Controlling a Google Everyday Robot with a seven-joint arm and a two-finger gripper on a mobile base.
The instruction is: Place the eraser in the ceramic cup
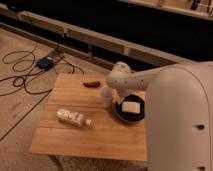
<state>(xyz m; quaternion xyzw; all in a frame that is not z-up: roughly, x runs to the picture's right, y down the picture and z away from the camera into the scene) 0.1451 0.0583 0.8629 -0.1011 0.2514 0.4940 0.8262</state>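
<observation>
The eraser [131, 107], a small white block, lies inside the dark round bowl [121, 114] at the right side of the wooden table [75, 135]. The ceramic cup [106, 95], small and white, stands upright just left of the bowl. My white arm [127, 77] reaches in from the right over the table's far right part. My gripper [119, 95] hangs low between the cup and the bowl, just left of the eraser and partly hidden by the arm.
A clear plastic bottle [73, 118] lies on its side at the table's front left. A small reddish-brown object [91, 84] lies near the far edge. A black box [45, 63] with cables sits on the floor at the left. My white body [180, 120] fills the right.
</observation>
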